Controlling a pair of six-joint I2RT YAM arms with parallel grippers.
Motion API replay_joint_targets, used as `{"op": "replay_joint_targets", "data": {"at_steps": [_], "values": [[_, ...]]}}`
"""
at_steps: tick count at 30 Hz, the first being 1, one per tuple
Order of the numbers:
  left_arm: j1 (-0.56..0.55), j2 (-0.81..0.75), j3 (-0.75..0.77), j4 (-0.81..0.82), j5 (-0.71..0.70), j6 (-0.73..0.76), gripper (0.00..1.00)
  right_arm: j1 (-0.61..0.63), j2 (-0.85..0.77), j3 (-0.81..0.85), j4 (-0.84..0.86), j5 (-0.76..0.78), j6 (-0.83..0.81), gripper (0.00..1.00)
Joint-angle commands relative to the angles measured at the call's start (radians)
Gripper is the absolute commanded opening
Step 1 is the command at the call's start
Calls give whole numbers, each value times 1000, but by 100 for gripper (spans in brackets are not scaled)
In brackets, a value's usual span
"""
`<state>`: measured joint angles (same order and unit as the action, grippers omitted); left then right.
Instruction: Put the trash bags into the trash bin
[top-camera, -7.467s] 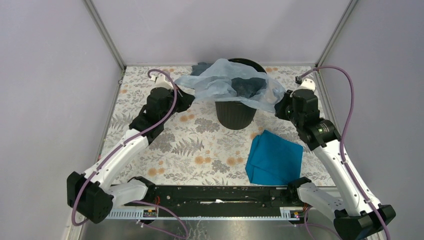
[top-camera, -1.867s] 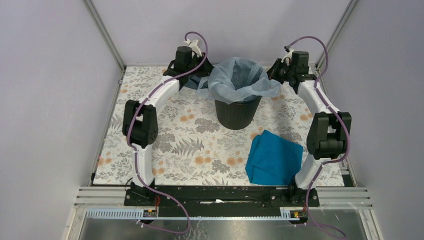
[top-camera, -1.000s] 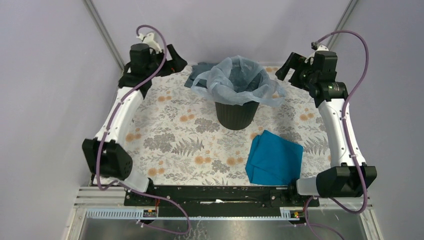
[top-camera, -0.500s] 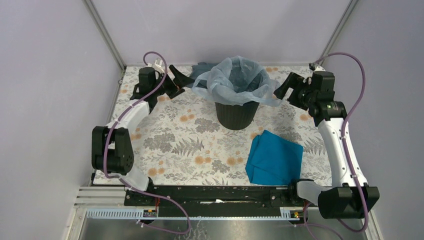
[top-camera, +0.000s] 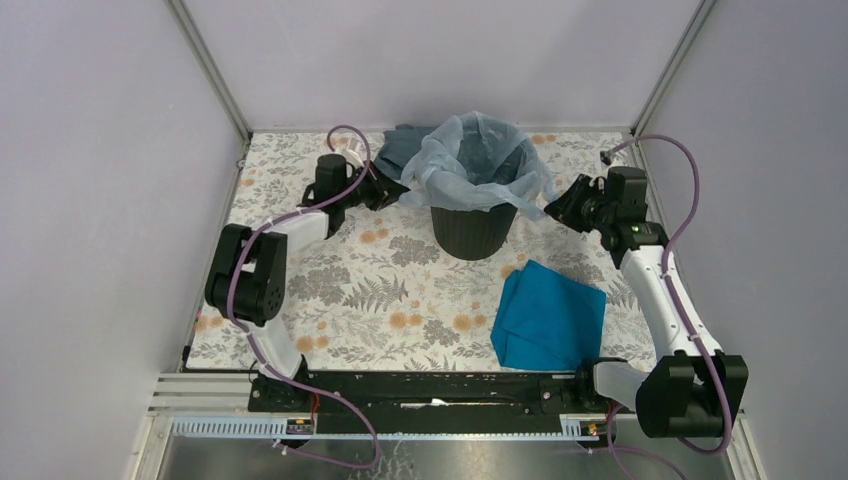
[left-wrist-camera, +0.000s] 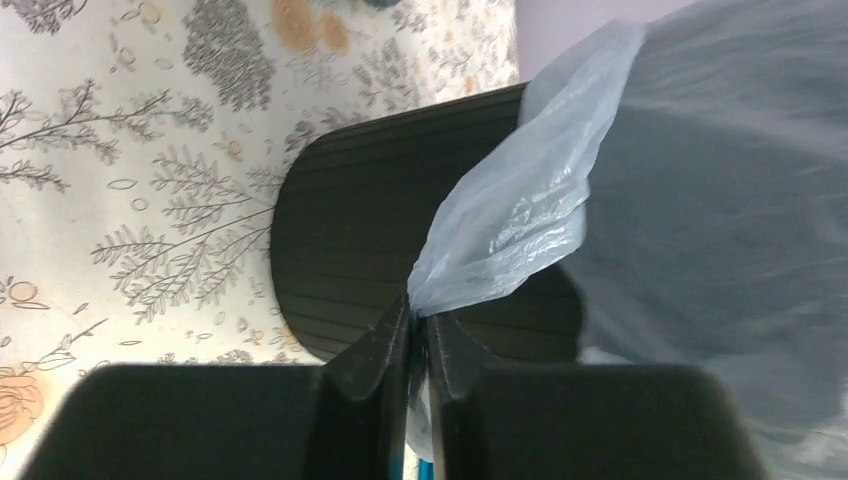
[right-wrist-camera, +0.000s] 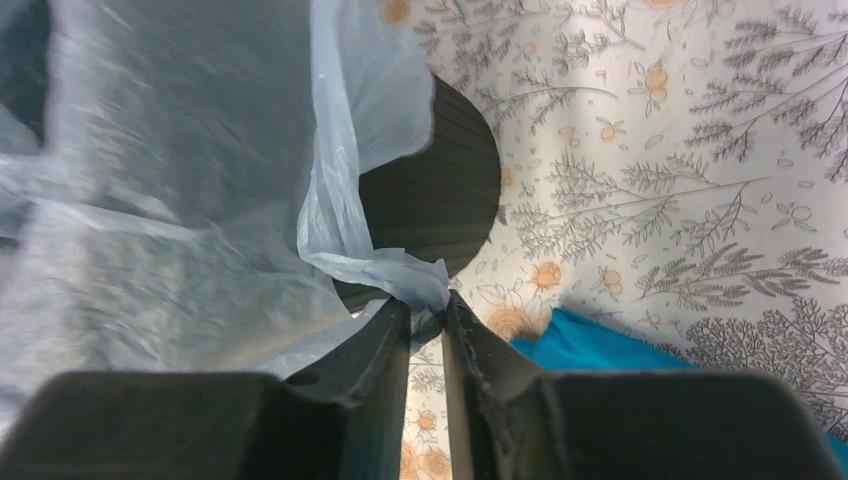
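1. Here, the bag (top-camera: 478, 158) lines and drapes over the bin (top-camera: 470, 230), upper centre of the overhead view.
2. The left gripper (left-wrist-camera: 417, 325) pinches the bag's left edge.
3. The right gripper (right-wrist-camera: 427, 310) pinches its right edge.

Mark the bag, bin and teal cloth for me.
bag (top-camera: 478, 158): top view, film lining the mouth.
bin (top-camera: 470, 232): top view, front wall.
teal cloth (top-camera: 549, 316): top view, middle of the cloth.
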<state>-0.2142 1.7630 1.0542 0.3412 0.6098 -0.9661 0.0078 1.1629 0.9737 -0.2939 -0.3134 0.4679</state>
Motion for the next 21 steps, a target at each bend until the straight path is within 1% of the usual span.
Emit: {"op": "replay_joint_targets", "data": {"at_steps": [1, 2, 5, 9, 13, 15, 21], "values": [[-20, 59, -79, 132, -50, -4, 4, -2, -2, -87, 132, -35, 9, 21], [-24, 60, -103, 151, -64, -8, 0, -2, 8, -108, 155, -35, 7, 17], [-35, 49, -161, 157, -107, 4, 0, -2, 65, -154, 208, -33, 3, 8], [-79, 11, -236, 138, -144, 38, 0, -2, 159, -188, 281, -48, 10, 2], [-106, 33, -277, 130, -164, 38, 0, -2, 243, -186, 377, -73, 45, 1], [-127, 66, -265, 121, -164, 35, 0, -2, 279, -171, 410, -79, 62, 0], [-201, 136, -219, 91, -227, 27, 0, -2, 435, -146, 484, -101, 91, 0]]}}
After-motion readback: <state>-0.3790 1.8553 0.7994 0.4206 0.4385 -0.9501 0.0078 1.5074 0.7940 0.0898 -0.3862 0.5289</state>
